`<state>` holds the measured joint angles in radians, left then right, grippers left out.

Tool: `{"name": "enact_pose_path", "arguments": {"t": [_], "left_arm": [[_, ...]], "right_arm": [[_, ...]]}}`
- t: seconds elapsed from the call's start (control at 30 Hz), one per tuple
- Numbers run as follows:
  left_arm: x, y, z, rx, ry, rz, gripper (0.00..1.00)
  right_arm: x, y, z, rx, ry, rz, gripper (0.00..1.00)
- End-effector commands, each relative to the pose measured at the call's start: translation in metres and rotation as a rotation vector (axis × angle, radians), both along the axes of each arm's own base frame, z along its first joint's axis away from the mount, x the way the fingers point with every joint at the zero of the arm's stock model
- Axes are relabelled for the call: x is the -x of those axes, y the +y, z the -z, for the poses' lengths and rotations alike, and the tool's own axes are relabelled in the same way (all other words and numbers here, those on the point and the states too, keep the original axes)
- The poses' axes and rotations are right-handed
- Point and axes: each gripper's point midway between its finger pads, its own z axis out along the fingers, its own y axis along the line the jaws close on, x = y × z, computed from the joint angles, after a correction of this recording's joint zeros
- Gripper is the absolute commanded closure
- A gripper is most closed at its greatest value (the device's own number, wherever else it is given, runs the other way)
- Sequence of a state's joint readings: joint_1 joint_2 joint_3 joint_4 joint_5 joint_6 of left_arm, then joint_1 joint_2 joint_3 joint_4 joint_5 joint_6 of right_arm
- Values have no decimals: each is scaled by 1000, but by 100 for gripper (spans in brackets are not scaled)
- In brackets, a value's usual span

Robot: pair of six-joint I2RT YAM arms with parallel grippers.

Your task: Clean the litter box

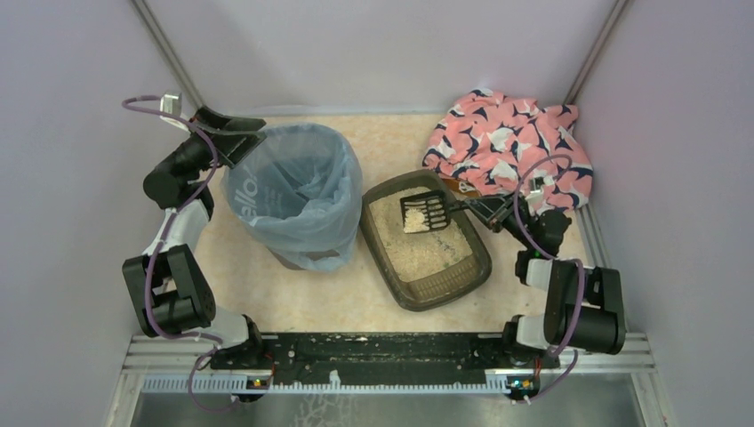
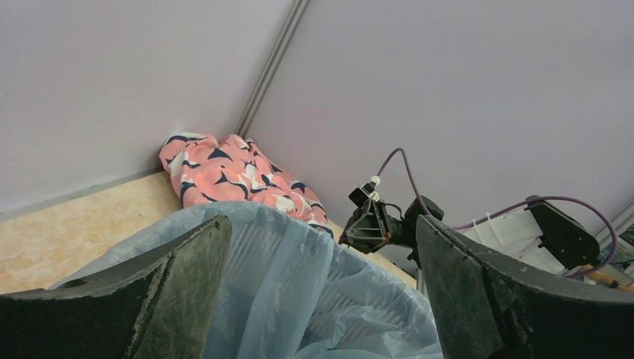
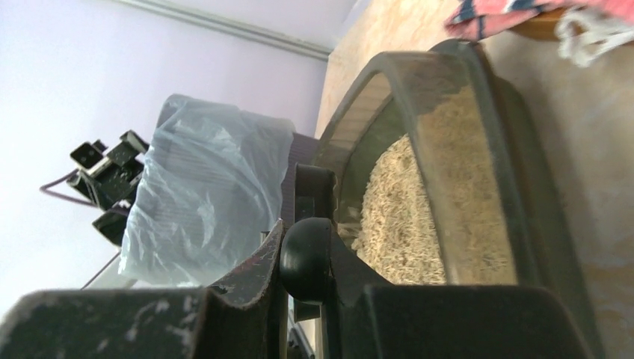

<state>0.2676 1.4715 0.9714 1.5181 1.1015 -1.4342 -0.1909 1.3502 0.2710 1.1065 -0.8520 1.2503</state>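
litter box (image 1: pixel 442 286) — centre of table, just right of the bin; rigid shallow tray, likely weighty with loose litter that spills if tipped, so grip the rim. bag-lined bin (image 1: pixel 253 191) crowds its left side; patterned cloth (image 1: pixel 507 142) behind. slotted scoop (image 1: pixel 425 212), carrying litter — right gripper (image 1: pixel 476 211) clamped on its handle. left gripper (image 1: pixel 242 135) spread wide at bin rim, empty.

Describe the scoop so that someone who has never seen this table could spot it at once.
Start at the blue-bagged bin on the table's left; beside it on the right lies the brown litter box. Over the box's far end is the scoop, its handle in the right claw. It alone is small, black and slotted, carrying pale litter.
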Motion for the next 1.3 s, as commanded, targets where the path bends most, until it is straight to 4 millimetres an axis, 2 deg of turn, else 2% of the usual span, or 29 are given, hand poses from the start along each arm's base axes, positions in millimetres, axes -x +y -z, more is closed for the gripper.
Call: {"name": "enact_pose_path", "arguments": {"t": [0.0, 0.03, 0.13, 0.23, 0.27, 0.33, 0.37, 0.47, 0.5, 0.57, 0.6, 0.67, 0.7, 0.77, 0.8, 0.9, 0.93, 1.03, 1.07, 1.17, 1.27], "left_arm": [[11, -6, -4, -40, -55, 9, 1], [10, -6, -3, -41, -51, 7, 1], [7, -4, -3, -37, -51, -8, 1], [9, -5, -4, -33, -55, 6, 1], [10, -5, -4, -31, -56, 8, 1], [10, -6, -3, -28, -54, 8, 1], [9, -5, -3, -26, -52, 6, 1], [13, -6, -4, -22, -57, 17, 1], [14, -6, -5, -19, -59, 18, 1], [13, -6, -5, -19, -59, 15, 1], [12, -6, -5, -19, -60, 14, 1], [14, -7, -6, -19, -62, 22, 1], [15, -7, -6, -19, -62, 21, 1], [13, -6, -5, -20, -59, 15, 1], [13, -6, -5, -20, -58, 13, 1], [15, -7, -5, -22, -60, 20, 1], [16, -7, -5, -22, -62, 18, 1], [13, -6, -5, -19, -58, 9, 1], [13, -7, -5, -19, -60, 12, 1], [16, -8, -4, -24, -58, 20, 1], [13, -8, -3, -28, -54, 7, 1]], "right_arm": [[-14, -32, -22, 27, -86, 81, 100], [-14, -32, -24, 14, -93, 70, 100], [-11, -3, -25, -11, -96, -33, 100], [-16, -19, -17, -11, -64, 30, 100], [-16, -19, -16, -12, -59, 32, 100], [-11, 5, -21, -22, -67, -51, 100], [-9, 10, -24, -36, -69, -61, 100], [-16, -19, -20, -33, -45, 42, 100], [-18, -19, -20, -22, -46, 36, 100], [-14, -1, -23, -16, -53, -40, 100], [-13, -1, -24, -17, -52, -35, 100], [-19, -19, -20, 2, -36, 30, 100], [-19, -17, -20, 16, -36, 26, 100], [-15, 7, -24, 38, -49, -65, 100], [-15, 10, -25, 39, -53, -68, 100], [-26, -27, -26, 26, -36, 64, 100], [-28, -31, -30, 21, -51, 71, 100], [-23, 4, -35, -14, -58, -67, 100], [-23, 5, -32, -19, -45, -64, 100], [-31, -20, -19, -13, -7, 24, 100], [-21, 3, -19, -26, -17, -64, 100]]}}
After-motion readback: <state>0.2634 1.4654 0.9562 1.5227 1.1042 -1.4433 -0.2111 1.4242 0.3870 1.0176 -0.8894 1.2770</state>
